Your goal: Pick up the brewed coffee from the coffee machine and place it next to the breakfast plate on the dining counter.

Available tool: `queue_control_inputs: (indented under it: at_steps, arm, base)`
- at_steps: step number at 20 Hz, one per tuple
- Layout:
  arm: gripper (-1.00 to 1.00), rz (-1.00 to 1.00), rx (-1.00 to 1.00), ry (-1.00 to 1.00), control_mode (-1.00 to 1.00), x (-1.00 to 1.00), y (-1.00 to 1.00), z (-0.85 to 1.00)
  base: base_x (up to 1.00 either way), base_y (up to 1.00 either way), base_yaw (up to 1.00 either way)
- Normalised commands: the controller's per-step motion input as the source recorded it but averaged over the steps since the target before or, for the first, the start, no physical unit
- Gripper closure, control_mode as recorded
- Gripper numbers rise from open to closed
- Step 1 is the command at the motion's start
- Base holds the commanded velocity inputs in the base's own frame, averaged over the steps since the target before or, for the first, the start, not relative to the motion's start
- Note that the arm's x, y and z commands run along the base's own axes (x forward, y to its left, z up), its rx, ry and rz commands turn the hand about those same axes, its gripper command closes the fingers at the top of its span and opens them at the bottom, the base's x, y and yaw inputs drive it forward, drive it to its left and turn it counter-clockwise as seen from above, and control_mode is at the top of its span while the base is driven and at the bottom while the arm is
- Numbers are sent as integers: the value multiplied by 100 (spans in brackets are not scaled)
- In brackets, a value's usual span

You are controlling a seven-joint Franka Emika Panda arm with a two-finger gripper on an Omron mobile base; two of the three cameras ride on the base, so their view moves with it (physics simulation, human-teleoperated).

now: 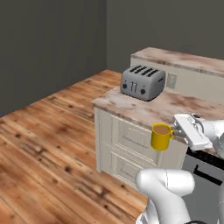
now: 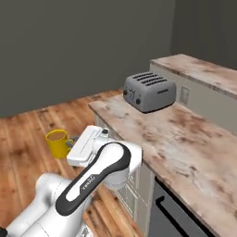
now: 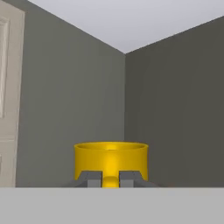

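My arm (image 2: 69, 194) is glossy white, built of fat rounded segments that swell at each joint like smooth shells. Along the nearest link in the right base view runs a dark charcoal band — curved, capsule-shaped — with small pale lettering on it, too fine to read. In the left base view the elbow segment bulges as a plain white dome. My hand (image 1: 192, 130) is a flat white block with squared edges, a small dark spot near its back. My fingertips (image 3: 90, 178) are short grey blocks — matte, square-cut, with darker undersides.
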Motion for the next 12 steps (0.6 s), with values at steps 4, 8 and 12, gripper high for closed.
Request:
queue_control_inputs:
  at_steps: [4, 8, 12]
  arm:
    - [100, 0, 0, 0, 100, 0, 0, 0]
    - [100, 0, 0, 0, 100, 0, 0, 0]
    - [100, 0, 0, 0, 100, 0, 0, 0]
  base:
    - [100, 100, 18]
    - [100, 95, 7]
    - [100, 87, 0]
